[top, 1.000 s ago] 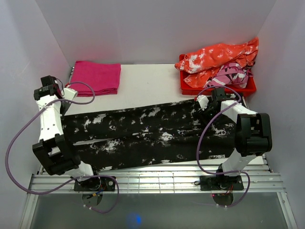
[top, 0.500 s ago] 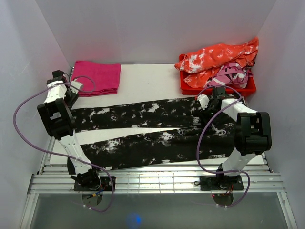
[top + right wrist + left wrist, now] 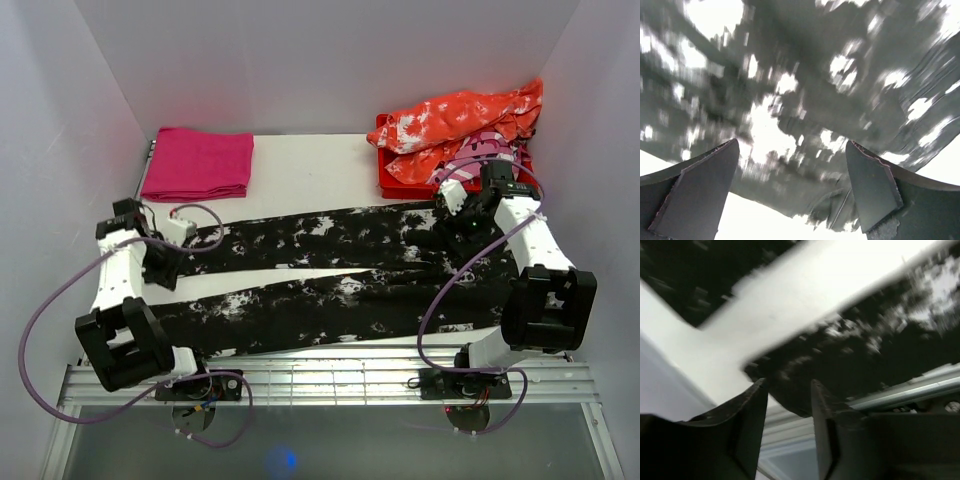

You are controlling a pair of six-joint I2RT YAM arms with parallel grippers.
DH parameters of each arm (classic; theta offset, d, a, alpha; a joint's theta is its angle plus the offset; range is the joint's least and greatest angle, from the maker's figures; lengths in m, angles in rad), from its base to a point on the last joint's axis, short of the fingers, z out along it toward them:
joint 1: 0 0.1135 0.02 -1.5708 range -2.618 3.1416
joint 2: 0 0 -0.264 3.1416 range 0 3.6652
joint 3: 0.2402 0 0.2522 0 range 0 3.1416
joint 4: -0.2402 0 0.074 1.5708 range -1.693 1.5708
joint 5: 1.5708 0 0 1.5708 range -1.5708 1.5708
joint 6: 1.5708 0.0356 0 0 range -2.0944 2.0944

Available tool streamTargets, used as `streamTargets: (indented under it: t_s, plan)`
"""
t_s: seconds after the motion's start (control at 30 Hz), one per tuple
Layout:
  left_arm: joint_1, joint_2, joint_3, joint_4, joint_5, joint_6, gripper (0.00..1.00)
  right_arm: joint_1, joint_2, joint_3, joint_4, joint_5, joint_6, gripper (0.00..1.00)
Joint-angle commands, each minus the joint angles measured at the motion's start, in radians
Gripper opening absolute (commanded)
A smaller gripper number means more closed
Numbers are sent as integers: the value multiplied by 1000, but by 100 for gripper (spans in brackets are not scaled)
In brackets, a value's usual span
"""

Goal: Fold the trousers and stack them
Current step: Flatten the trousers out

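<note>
- Since the earlier top frame, my left gripper [image 3: 162,275] had let go of the far leg and swung back toward the near side, by the cuffs. My right gripper [image 3: 458,232] had lifted off the waist end and shifted toward the right wall.
- The trousers [image 3: 330,300] had changed too: the far leg was pulled away from the near one, leaving a thin wedge of white tabletop [image 3: 310,170] between them on the left.
- I judged the spread-out step done. Garment flat and released, no fold made yet.
- Left jaws were partly apart in the wrist view [image 3: 787,385] with nothing between them. The near leg's cuff [image 3: 890,350] lay just beyond the tips.
- Right jaws were wide apart [image 3: 792,144], empty, hanging over the mottled fabric [image 3: 805,75]. View blurred.
- The trousers lay across the middle of the tabletop, long axis left to right. Waist at the right under my right arm, cuffs pointing left, legs diverging slightly toward the cuffs.
- Magenta folded cloth [image 3: 198,163] sat at far left, apart from the trousers. Red bin [image 3: 385,185] with an orange-and-white garment [image 3: 460,115] sat at far right, near the waist end.
</note>
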Motion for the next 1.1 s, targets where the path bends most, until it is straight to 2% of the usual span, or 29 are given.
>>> streamTargets:
  t_s: [0.0,0.1,0.13,0.2,0.23,0.3,0.5,0.73,0.83,0.9,0.97,1.07]
  plan:
    - [11,-8,-199,-43,0,-44,46,-33,11,-2,-217,4,-134,93]
    - [28,19,-270,50,-55,-90,46,-48,26,-32,-254,54,-165,99]
    - [34,72,-279,93,-71,-98,45,-53,23,-44,-253,64,-172,100]
    - [63,136,-291,139,-88,-103,43,-59,14,-91,-231,87,-186,100]
    - [75,169,-290,185,-104,-101,40,-59,9,-108,-217,94,-185,96]
    - [110,266,-275,228,-126,-90,37,-59,-4,-148,-188,119,-186,95]
    - [161,496,-108,294,-131,-84,33,-57,-20,-328,-56,140,-177,89]
    - [166,659,142,319,-221,-75,33,-1,-12,-348,-73,9,-97,85]
    - [178,687,222,327,-264,-41,34,106,-46,-346,-116,-115,-59,87]
    - [180,690,271,327,-275,-29,37,136,-66,-308,-159,-177,-39,91]
    - [178,674,296,315,-257,-17,41,130,-63,-218,-205,-249,2,92]
    - [174,602,328,252,-140,11,55,57,-61,-88,-260,-271,2,92]
